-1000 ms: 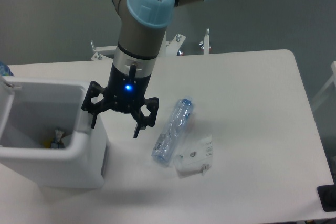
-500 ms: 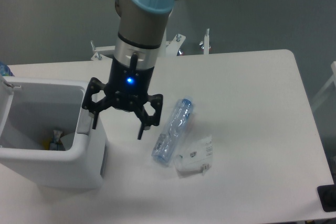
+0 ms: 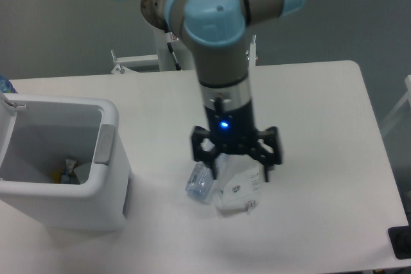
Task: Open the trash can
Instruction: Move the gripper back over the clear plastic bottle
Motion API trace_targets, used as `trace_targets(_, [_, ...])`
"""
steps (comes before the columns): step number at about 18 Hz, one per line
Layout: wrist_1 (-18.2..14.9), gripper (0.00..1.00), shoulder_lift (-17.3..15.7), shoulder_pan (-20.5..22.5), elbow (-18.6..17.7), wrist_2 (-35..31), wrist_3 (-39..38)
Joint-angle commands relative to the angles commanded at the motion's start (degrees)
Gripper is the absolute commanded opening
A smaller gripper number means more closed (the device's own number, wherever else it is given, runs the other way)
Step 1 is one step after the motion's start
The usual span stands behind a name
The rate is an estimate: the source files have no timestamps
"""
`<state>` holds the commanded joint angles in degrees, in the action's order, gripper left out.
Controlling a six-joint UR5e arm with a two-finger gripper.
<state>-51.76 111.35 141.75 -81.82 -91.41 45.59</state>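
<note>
- A large white boxy plastic trash can [image 3: 96, 206] with rounded corners is seen at the lower left of the frame; its cavity is exposed, scraps can be made out at the bottom, and a grey push-button strip [image 3: 105, 145] sits on its right rim
- What looks like the raised lid [image 3: 6, 117] is glimpsed at the far left edge, so the opening is judged to be done
- A crumpled white wrapper [image 3: 239, 192] and a crushed clear plastic bottle [image 3: 198, 183] lie on the white table [image 3: 321, 126] at lower centre, partly hidden
- The black two-finger gripper [image 3: 235, 153] is held directly over them, well apart from the can, fingers spread and nothing gripped
- A descent from here could crush or scatter the litter; a sideways sweep towards the can could knock the lid shut
</note>
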Motion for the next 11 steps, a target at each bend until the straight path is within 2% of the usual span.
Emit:
trace_targets(3, [-0.7, 1.0, 0.6, 4.8, -2.5, 1.5, 6.5])
trace_targets(5, [-3.6, 1.0, 1.2, 7.1, -3.3, 1.5, 12.7])
trace_targets(7, [-6.3, 1.0, 1.8, 7.8, -3.7, 1.1, 17.9])
trace_targets(11, [-7.2, 1.0, 3.3, 7.7, -3.7, 0.8, 19.5])
